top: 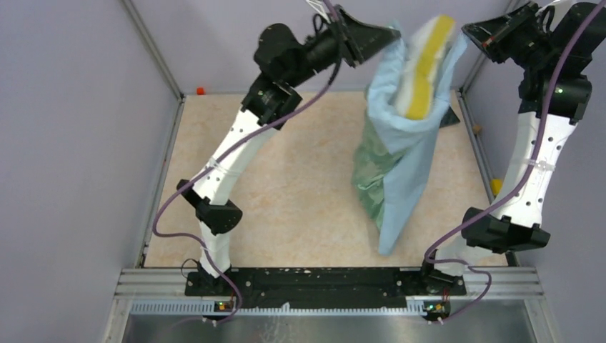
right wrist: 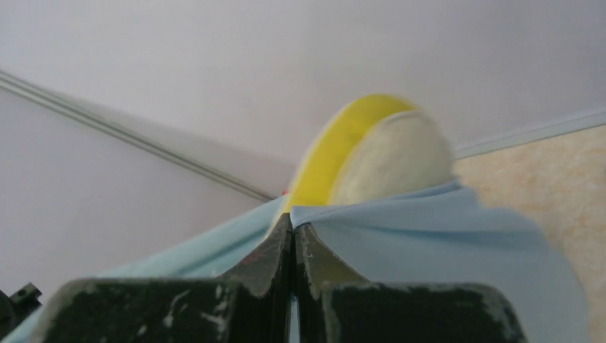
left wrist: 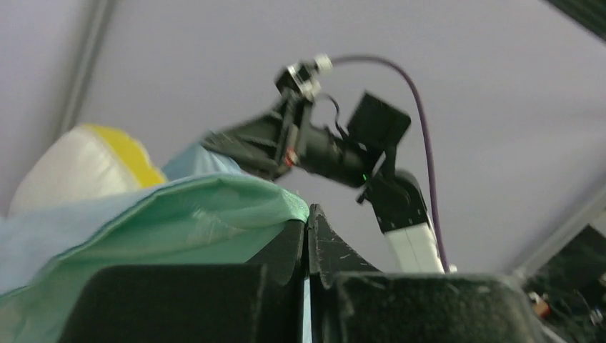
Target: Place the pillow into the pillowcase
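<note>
The light-blue pillowcase [top: 400, 164] hangs in the air between my two grippers, mouth up, its green reverse [top: 371, 179] showing on the left. The cream pillow [top: 421, 68] with its yellow band sticks up out of the mouth, its lower part hidden inside. My left gripper [top: 393, 36] is shut on the case's left rim; in the left wrist view the green fabric [left wrist: 179, 214] lies over my shut gripper [left wrist: 307, 221]. My right gripper [top: 468, 34] is shut on the right rim; in the right wrist view the blue cloth [right wrist: 429, 229] spreads from my gripper [right wrist: 293, 229], the pillow [right wrist: 386, 157] behind it.
The beige tabletop [top: 286, 179] lies below, walled by grey panels. A small orange thing [top: 201, 91] sits at the far left corner, a yellow thing [top: 495, 187] by the right edge. The case's lower end hangs close to the table near the front.
</note>
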Available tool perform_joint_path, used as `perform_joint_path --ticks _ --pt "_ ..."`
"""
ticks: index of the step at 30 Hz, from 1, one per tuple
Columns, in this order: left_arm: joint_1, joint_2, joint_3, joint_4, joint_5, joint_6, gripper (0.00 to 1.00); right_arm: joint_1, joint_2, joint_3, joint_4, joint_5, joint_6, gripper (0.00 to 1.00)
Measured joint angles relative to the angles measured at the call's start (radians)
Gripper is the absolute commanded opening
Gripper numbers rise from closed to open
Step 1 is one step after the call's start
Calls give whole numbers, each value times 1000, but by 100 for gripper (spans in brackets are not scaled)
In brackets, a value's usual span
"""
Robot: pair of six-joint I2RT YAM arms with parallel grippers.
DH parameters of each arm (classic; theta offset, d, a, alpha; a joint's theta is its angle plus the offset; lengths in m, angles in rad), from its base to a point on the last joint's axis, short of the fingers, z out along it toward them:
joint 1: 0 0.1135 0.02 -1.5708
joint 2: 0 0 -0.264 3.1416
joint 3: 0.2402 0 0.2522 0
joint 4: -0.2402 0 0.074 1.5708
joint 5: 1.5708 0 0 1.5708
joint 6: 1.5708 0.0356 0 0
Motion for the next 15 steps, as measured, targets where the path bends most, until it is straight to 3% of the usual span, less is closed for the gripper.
perform_joint_path --ticks 2,4,9,11,15 --pt "-66 23 6 -33 21 29 0 -2 26 25 14 -7 20 0" --pt "-55 24 -1 -52 38 29 0 41 26 24 3 1 15 0" --pt "230 -13 -40 -3 44 -78 0 117 -40 -61 19 11 -24 0" --pt "291 -10 -26 -13 27 -106 0 103 -55 -69 10 7 -35 0" --pt "155 9 24 -31 9 -83 0 20 -35 -62 20 -27 -15 0"
